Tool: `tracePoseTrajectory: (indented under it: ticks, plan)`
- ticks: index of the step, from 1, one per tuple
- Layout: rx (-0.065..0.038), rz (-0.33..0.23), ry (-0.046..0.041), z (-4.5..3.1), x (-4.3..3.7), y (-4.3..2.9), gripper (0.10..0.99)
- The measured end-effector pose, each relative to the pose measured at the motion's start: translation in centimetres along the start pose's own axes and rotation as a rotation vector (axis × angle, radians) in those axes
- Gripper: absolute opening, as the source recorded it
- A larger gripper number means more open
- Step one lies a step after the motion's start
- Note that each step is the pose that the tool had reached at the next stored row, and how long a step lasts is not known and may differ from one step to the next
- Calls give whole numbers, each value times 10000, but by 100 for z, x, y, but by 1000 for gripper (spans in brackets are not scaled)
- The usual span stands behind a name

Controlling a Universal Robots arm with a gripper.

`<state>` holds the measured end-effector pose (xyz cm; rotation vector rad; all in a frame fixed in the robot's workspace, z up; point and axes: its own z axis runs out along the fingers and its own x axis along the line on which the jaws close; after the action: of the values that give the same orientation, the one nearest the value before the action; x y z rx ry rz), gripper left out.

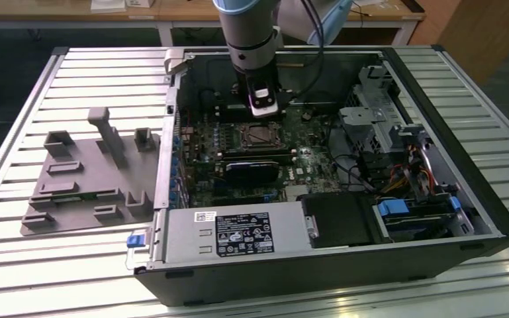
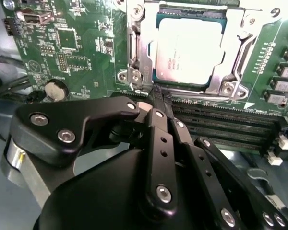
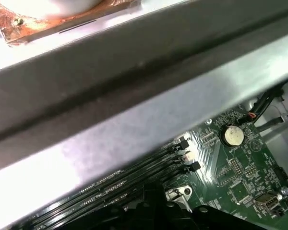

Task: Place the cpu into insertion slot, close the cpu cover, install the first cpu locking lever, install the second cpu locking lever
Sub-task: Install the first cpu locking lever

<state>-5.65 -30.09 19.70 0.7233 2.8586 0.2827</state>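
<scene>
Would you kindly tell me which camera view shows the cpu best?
The second wrist view: the cpu is close, its silver top framed by the cpu cover. The exterior view shows the cpu as a small square. The first wrist view shows memory slots.

The exterior view looks down from high and well back over the open computer case on the tabletop. Both wrist views sit close behind the fingers, facing the motherboard, sharing its coin cell battery and memory slots.
</scene>
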Motion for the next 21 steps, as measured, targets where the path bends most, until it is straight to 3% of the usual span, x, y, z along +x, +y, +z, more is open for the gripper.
tracePoseTrajectory:
  ticks: [7, 9, 12, 18, 21]
  plan:
    - [0, 0, 0, -124, -16, 29, 102]
    - [43, -11, -22, -142, -19, 34, 102]
    - [187, -47, -97, -157, -20, 37, 102]
    - [614, -154, -317, -158, -22, 34, 102]
    - [755, -184, -360, -160, -27, 25, 102]
